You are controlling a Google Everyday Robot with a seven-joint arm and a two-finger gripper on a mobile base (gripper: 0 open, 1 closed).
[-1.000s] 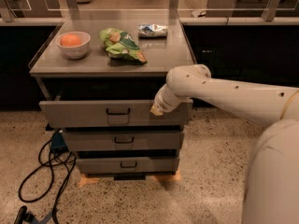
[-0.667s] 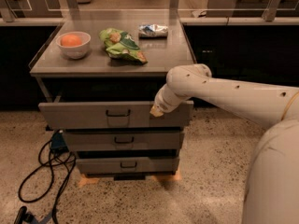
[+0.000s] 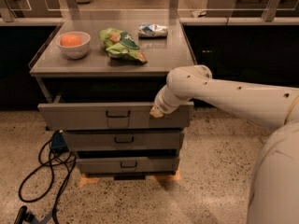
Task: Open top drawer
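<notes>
The top drawer point(image 3: 84, 116) is a wide grey metal drawer with a small black bracket handle point(image 3: 117, 114) at its centre. It stands pulled out from the cabinet, its front well ahead of the two narrower drawers point(image 3: 122, 140) below. My white arm reaches in from the right. The gripper point(image 3: 156, 111) is at the upper edge of the drawer front, right of the handle.
On the cabinet top point(image 3: 154, 55) sit a white bowl holding an orange point(image 3: 72, 43), a green snack bag point(image 3: 122, 44) and a small silver-blue can lying on its side. Black cables point(image 3: 44, 169) lie on the floor at the left. Dark counters flank the cabinet.
</notes>
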